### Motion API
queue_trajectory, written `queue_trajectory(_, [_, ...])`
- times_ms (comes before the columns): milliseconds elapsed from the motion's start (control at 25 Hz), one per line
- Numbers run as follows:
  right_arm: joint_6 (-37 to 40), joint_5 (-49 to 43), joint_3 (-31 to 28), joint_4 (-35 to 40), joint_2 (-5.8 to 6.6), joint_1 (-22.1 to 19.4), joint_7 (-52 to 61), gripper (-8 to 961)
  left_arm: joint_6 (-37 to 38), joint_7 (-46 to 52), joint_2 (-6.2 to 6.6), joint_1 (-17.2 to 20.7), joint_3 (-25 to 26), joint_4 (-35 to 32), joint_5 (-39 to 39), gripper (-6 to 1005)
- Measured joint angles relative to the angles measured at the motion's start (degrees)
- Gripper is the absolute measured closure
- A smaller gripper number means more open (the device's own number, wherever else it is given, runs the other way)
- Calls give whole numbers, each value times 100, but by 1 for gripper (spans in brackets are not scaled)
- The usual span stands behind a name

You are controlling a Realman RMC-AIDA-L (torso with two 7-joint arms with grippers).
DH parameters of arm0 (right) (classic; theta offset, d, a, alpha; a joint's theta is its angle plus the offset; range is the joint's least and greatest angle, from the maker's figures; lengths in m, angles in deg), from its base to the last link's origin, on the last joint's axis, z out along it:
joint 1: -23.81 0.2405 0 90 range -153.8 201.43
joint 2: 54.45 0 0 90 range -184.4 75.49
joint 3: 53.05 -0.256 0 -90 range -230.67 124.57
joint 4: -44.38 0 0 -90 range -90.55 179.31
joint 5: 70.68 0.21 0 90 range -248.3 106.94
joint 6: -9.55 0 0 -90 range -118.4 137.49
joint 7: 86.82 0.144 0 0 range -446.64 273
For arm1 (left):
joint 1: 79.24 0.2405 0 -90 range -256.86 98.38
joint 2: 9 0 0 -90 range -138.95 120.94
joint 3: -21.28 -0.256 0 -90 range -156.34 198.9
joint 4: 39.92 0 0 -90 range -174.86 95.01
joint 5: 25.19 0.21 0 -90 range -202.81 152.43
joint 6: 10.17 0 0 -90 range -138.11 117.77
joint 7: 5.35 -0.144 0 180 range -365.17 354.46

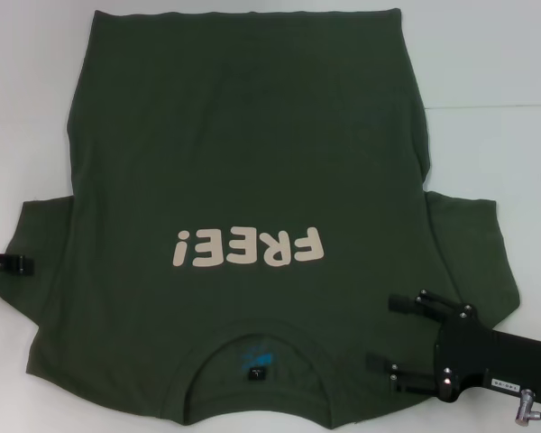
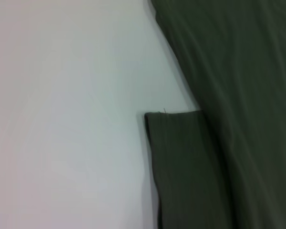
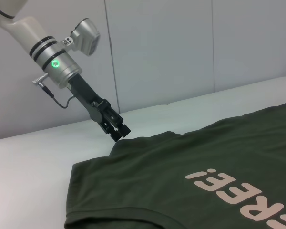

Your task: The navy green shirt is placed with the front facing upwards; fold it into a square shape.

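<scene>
The navy green shirt (image 1: 243,135) lies flat, front up, on the white table, with its cream "FREE!" print (image 1: 248,246) and its collar toward me. A small blue label (image 1: 255,361) shows inside the neck. My right gripper (image 1: 383,332) is open above the shoulder just right of the collar. At the hem of the left sleeve (image 1: 36,244), my left gripper (image 1: 22,264) looks shut. The right wrist view shows this left gripper (image 3: 120,135) touching the sleeve edge of the shirt (image 3: 181,162). In the left wrist view the sleeve (image 2: 181,167) lies flat.
White table (image 1: 487,72) shows on both sides of the shirt and beyond its bottom hem. Grey wall panels (image 3: 181,47) stand behind the table's far edge in the right wrist view.
</scene>
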Motion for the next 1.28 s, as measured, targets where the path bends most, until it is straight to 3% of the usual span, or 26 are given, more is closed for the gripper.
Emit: queue_trajectory(1280, [1,0,0,-65,9,-5,0,37,172,157,-27,-106,-178,119,-48,72])
